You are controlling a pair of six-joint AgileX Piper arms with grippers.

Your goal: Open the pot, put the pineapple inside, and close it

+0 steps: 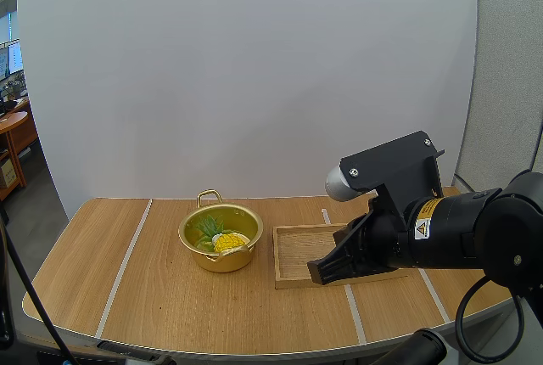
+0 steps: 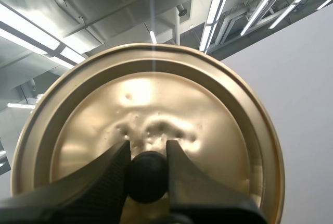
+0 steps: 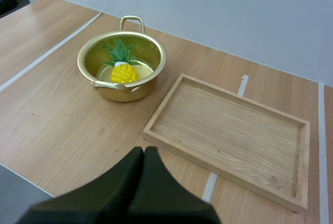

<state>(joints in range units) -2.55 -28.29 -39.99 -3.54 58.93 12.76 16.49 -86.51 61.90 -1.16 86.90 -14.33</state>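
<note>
Clamped in the left gripper: the black knob of a round gold metal lid, one finger pinching each side.

Left of the round gold metal pot: a broad run of wooden table, out to its rounded edge.

Inside that uncovered pot: the yellow pineapple with green leaves, lying on the bottom, below the rim.

Just right of the pot, a narrow gap apart: a shallow rectangular wooden tray, its floor bare.

Farther right of the pot, above the tray's near edge: the right gripper, black fingers pressed together on nothing.
</note>
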